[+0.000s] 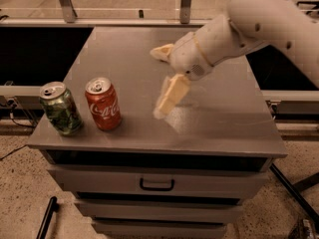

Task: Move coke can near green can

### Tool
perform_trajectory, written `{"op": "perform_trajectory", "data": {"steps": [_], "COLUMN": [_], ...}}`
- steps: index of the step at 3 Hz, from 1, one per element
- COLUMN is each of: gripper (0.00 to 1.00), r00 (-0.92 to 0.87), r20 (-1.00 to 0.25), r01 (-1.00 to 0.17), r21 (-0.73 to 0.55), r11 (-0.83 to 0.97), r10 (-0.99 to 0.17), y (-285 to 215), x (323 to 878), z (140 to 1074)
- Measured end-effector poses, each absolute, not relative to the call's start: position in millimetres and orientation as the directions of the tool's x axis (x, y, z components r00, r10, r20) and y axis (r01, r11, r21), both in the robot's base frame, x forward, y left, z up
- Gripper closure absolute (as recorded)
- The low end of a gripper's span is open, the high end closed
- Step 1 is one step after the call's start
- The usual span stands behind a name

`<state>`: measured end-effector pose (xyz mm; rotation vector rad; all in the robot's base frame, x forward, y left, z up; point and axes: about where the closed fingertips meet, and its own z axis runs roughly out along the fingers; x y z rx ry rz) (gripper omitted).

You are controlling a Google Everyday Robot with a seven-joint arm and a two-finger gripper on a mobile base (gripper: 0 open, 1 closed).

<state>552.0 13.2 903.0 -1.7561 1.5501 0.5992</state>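
The red coke can (103, 104) stands upright on the grey cabinet top (219, 128), near its front left edge. The green can (61, 108) stands upright just to its left, a small gap between them. My gripper (157, 83) hangs above the middle of the top, well to the right of the coke can. It is open and empty. One cream finger (170, 96) points down toward the front and the other (160, 52) sticks out to the left behind it.
The cabinet has drawers below with a dark handle (156, 185). Metal rails and posts (65, 1) run behind the cabinet. My white arm (259, 24) reaches in from the upper right over the right half of the top.
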Motion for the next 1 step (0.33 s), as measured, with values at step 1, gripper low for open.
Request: {"op": "perform_trajectory", "data": {"steps": [1], "gripper": [0.0], "r00": [0.149], "r20": [-0.725], "r01": [-0.98], "r21": [-0.198], "r11": [-0.004], "r10": [-0.673], "y": [-15.9], "x": [554.5], "z": [903.4]}}
